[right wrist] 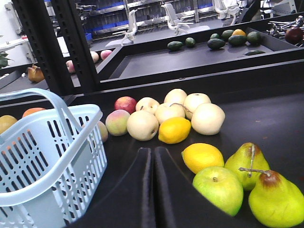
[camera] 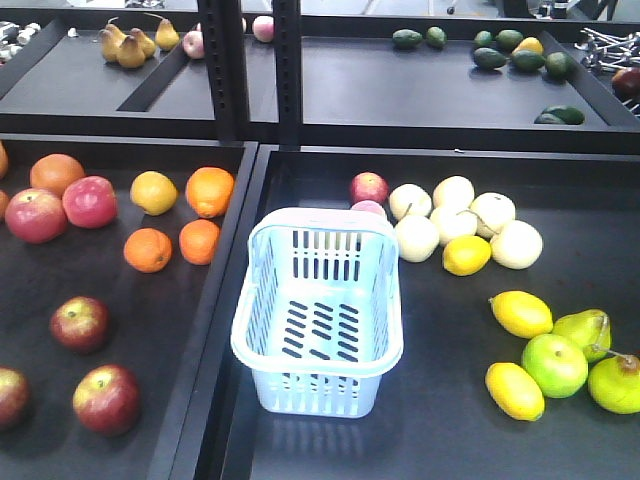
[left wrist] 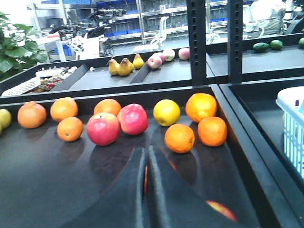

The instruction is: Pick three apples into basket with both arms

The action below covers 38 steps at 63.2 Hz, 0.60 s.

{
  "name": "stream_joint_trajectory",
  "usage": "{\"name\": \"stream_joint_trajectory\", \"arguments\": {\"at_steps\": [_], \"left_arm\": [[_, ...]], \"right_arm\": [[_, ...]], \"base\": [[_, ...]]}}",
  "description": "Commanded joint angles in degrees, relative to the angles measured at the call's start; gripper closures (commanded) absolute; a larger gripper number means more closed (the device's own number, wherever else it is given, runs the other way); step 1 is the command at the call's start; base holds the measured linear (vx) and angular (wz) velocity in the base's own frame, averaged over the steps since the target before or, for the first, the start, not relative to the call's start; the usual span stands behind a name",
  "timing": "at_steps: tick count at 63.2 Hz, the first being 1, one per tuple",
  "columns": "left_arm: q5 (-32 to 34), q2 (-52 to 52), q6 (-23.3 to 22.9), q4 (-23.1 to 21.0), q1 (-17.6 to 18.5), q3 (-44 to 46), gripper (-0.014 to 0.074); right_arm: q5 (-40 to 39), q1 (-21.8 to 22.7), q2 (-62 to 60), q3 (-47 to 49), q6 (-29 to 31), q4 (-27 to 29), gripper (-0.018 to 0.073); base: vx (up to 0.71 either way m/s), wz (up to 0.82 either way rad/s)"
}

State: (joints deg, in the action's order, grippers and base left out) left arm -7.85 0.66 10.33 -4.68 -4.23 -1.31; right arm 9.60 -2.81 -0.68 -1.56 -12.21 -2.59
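Three dark red apples lie in the left tray in the front view: one [camera: 80, 323], one nearer [camera: 106, 399], and one cut off by the left edge [camera: 8, 395]. The pale blue basket [camera: 320, 395] stands empty in the middle, at the right tray's left side. Neither arm appears in the front view. In the left wrist view my left gripper [left wrist: 146, 151] is shut, low over the left tray. A red sliver shows through the slit between its fingers, and part of an apple [left wrist: 222, 211] peeks out at its right. My right gripper [right wrist: 152, 151] is shut beside the basket [right wrist: 47, 142], holding nothing.
Two brighter red apples [camera: 36, 215] [camera: 90, 201] and oranges [camera: 148, 249] lie at the back of the left tray. Lemons [camera: 521, 313], a green apple [camera: 554, 365], pears [camera: 614, 384] and pale round fruit [camera: 417, 238] fill the right tray. A raised divider [camera: 215, 300] separates the trays; black uprights [camera: 288, 70] stand behind.
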Motion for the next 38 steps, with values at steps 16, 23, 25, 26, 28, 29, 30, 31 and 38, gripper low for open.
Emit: {"name": "stream_joint_trajectory", "arguments": {"at_steps": [16,23,25,26,28,29,30,31,38], "left_arm": [[3.83,0.91,-0.03,-0.55,0.13,-0.47,0.0603],[3.83,0.91,-0.03,-0.55,0.13,-0.47,0.0603],[3.83,0.91,-0.03,-0.55,0.13,-0.47,0.0603],[3.83,0.91,-0.03,-0.55,0.13,-0.47,0.0603],[3.83,0.91,-0.03,-0.55,0.13,-0.47,0.0603],[3.83,0.91,-0.03,-0.55,0.13,-0.47,0.0603],[3.83,0.91,-0.03,-0.55,0.13,-0.47,0.0603],[3.83,0.91,-0.03,-0.55,0.13,-0.47,0.0603],[3.83,0.91,-0.03,-0.55,0.13,-0.47,0.0603]], "right_arm": [[-4.07,-0.04,-0.77,-0.78,0.22,-0.57,0.0564],[-4.07,-0.04,-0.77,-0.78,0.22,-0.57,0.0564],[-4.07,-0.04,-0.77,-0.78,0.22,-0.57,0.0564],[-4.07,-0.04,-0.77,-0.78,0.22,-0.57,0.0564],[-4.07,-0.04,-0.77,-0.78,0.22,-0.57,0.0564],[-4.07,-0.04,-0.77,-0.78,0.22,-0.57,0.0564],[-4.07,-0.04,-0.77,-0.78,0.22,-0.57,0.0564],[-4.07,-0.04,-0.77,-0.78,0.22,-0.57,0.0564],[-4.07,-0.04,-0.77,-0.78,0.22,-0.57,0.0564]], "base": [[0.05,-0.1],[0.04,-0.08],[0.03,-0.07],[0.03,-0.07],[0.03,-0.06],[0.02,-0.06],[0.02,-0.05],[0.02,-0.05],[0.01,-0.03]]}}
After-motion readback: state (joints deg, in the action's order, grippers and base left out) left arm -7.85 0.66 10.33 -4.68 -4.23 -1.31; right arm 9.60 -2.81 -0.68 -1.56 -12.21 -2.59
